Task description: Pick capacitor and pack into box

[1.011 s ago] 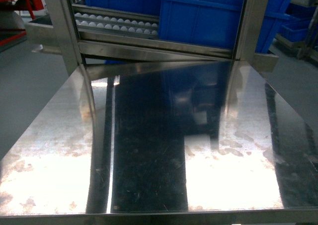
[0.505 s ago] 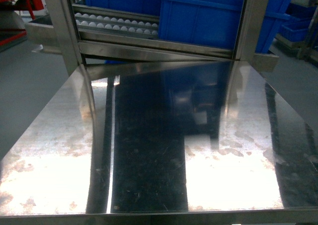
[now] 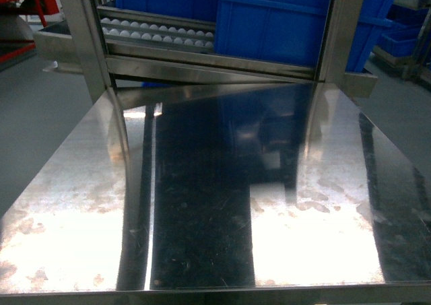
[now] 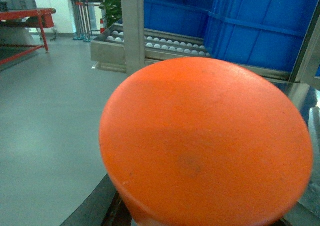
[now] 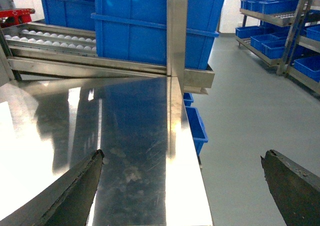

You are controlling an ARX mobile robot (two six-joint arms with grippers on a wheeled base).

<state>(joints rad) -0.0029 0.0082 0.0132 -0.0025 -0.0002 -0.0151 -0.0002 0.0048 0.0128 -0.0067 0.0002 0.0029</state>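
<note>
Head view gives us a shiny steel desk [image 3: 202, 204] with smudged, glaring patches, and behind it a steel rack [image 3: 87, 49] carrying a roller track [image 3: 158, 32] and blue crates [image 3: 273, 22]. We see no arm or tool of ours in that view, and neither the box nor any capacitor shows in any of our three views.

Our left wrist view is mostly filled by a round orange object [image 4: 205, 141], very close to the lens, so we cannot identify it. Our left tool is partly closed, most likely holding the orange object. Past the orange shape we see the rollers, a crate wall and grey floor [image 4: 45, 116].

Our right wrist view shows our right tool [image 5: 182, 186] with its two dark fingers [image 5: 75, 186] spread wide apart, nothing between them. It is held level in front of the desk, one finger seen against the steel, the other against the floor. Shelves [image 5: 280, 21] of small blue bins stand far right.
</note>
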